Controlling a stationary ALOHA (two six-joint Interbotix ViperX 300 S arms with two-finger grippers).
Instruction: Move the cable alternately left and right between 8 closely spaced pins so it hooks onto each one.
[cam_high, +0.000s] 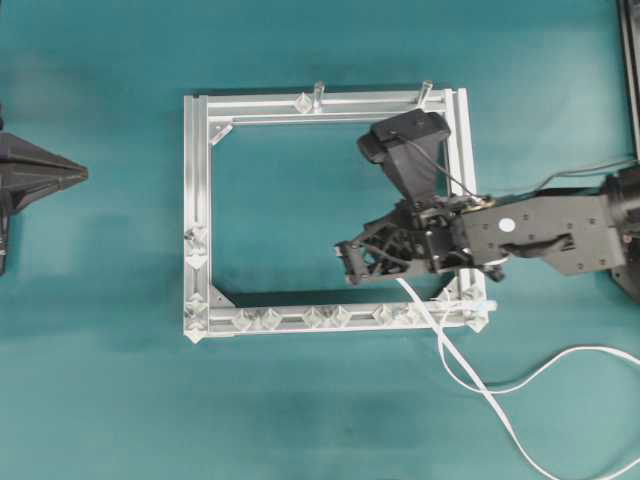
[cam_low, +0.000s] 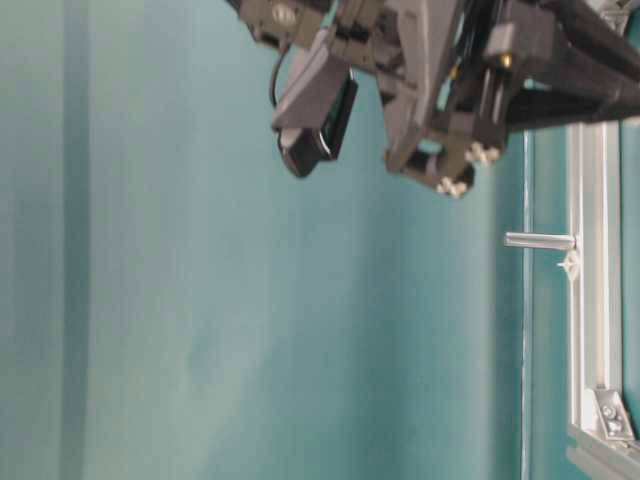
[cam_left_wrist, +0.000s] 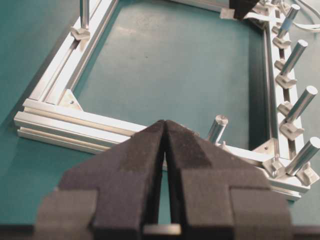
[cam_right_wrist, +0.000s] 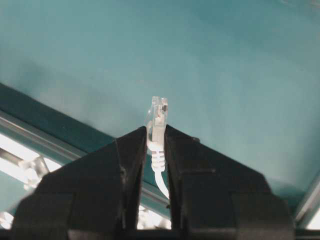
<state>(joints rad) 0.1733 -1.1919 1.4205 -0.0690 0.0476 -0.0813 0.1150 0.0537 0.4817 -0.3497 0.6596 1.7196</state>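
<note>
The right black gripper (cam_right_wrist: 156, 145) pinches the long thin white flexible cable (cam_high: 455, 365) just behind its clear plug, inside the rectangular aluminium rail frame (cam_high: 197, 200) above the bottom rail. From there the cable crosses that rail near its right corner and trails across the teal table (cam_high: 100, 400). The upright round metal pins with diamond-shaped bases (cam_high: 256, 319) along that rail appear mostly unthreaded, so weaving looks barely begun; the left black gripper (cam_left_wrist: 165, 150), pressed together and empty, rests outside the frame.

Even, soft lighting; glare on rails, table-level view blurred.

Cable (cam_high: 455, 355) trails from frame (cam_high: 192, 200) across table (cam_high: 100, 400).
</note>
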